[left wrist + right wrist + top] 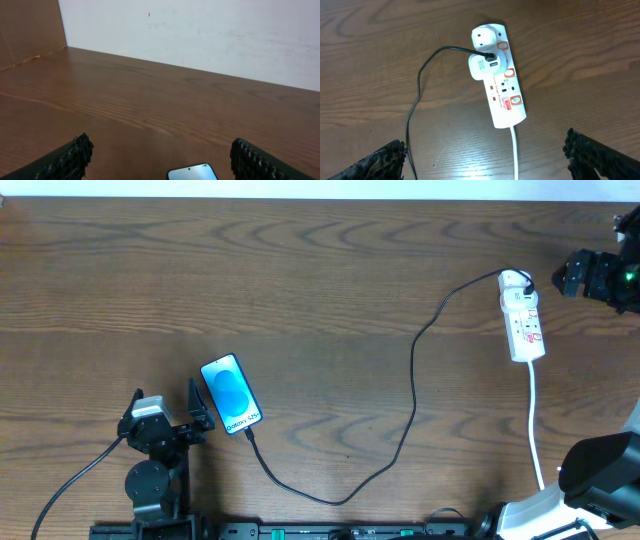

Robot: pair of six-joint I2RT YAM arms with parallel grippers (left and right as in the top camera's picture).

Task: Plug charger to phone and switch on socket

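The phone (231,394) lies screen-up on the counter (320,260), with the charger (413,380) cable's tip meeting its near end. Well to the phone's right, the socket (523,320) holds a white plug head (482,67). The left gripper (161,145), just beside the phone, is spread wide and holds nothing. The right gripper (484,145), farther right, is equally wide and empty.

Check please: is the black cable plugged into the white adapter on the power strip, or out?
Plugged in. The right wrist view shows the charger ending inside the port of the white adapter, which sits on the socket.
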